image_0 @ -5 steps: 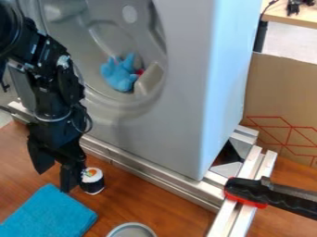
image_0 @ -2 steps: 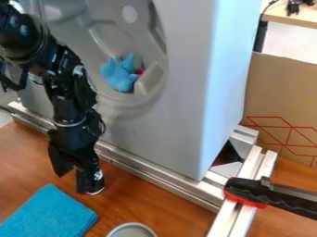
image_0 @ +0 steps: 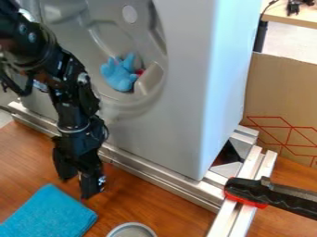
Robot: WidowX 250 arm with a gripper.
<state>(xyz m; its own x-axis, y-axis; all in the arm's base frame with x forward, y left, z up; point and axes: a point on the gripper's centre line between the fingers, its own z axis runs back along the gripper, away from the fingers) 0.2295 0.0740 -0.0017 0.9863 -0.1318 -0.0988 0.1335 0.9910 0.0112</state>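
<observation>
Though seemingly empty, the black tool [image_0: 76, 187] partly open over the wooden tabletop [image_0: 151, 201], near the blue cloth [image_0: 49, 215].

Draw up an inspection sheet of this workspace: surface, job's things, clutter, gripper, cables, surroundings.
Surface: brown wood-look tabletop, metal rails running across it.
Job's things: blue cloth lying flat at lower left; nearest to the gripper, a sushi-roll toy, mostly hidden at its fingers.
Clutter: round grey container cut off by the bottom edge; clamp with a black handle and red pad at the rails.
Gripper: black gripper hangs just above the cloth's upper right side, fingers apart; whether the toy is between them, cannot tell.
Cables: black cable looping beside the upper arm.
Surroundings: grey housing behind the rails, blue plush toy in its round recess; cardboard with red lines at right.
</observation>
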